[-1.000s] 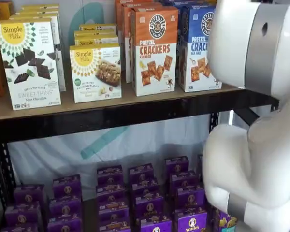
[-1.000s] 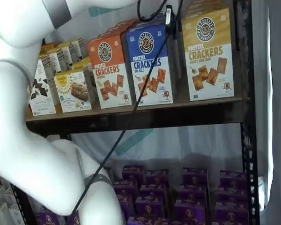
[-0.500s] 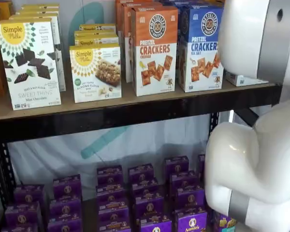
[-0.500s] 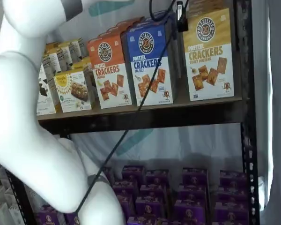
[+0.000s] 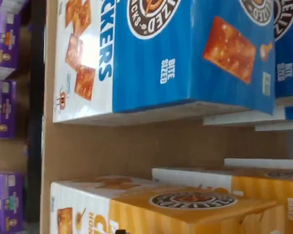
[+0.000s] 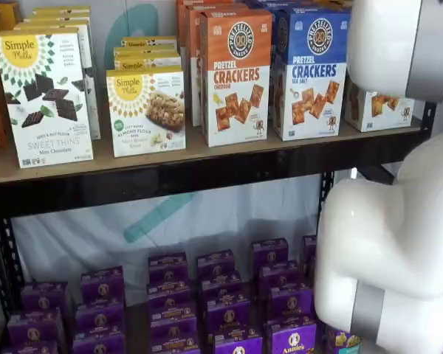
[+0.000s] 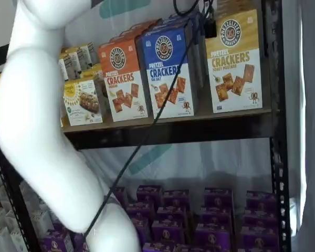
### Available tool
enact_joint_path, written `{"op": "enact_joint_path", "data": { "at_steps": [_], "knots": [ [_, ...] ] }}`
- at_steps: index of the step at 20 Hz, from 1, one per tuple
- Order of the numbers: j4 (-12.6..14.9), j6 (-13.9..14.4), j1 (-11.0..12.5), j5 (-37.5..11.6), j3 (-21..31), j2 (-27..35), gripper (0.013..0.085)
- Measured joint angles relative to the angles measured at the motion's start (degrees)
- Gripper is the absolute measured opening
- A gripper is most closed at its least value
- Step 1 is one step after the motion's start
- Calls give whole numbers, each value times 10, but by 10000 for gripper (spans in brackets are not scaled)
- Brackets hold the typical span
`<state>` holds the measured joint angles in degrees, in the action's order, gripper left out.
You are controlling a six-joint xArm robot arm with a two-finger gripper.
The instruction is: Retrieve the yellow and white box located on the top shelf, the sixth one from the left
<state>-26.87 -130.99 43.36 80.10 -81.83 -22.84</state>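
The white arm [image 6: 399, 221] masks most of the yellow and white box [image 6: 380, 103] at a shelf view's right edge, leaving only its lower part visible.

The yellow and white box [image 7: 234, 60] says "PRETZEL CRACKERS". The blue box [image 6: 308, 72] does too. A white box [image 6: 44, 96] says "Simple Mills".

Shelving against a pale backdrop

A white sheet [image 6: 207, 214] with teal markings hung behind the black uprights [image 7: 277, 157]. Daylight glowed through a pale curtain [image 7: 310, 126] at the side; the lower level sat in dimmer light.
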Motion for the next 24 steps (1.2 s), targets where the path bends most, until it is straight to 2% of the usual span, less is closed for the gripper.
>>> {"op": "enact_joint_path", "data": {
  "at_steps": [15,18,24],
  "knots": [
    [62,28,-37,11,-57,60,850],
    [70,38,-40,36,-84,79,850],
    [107,51,-47,92,-139,115,850]
  ]
}}
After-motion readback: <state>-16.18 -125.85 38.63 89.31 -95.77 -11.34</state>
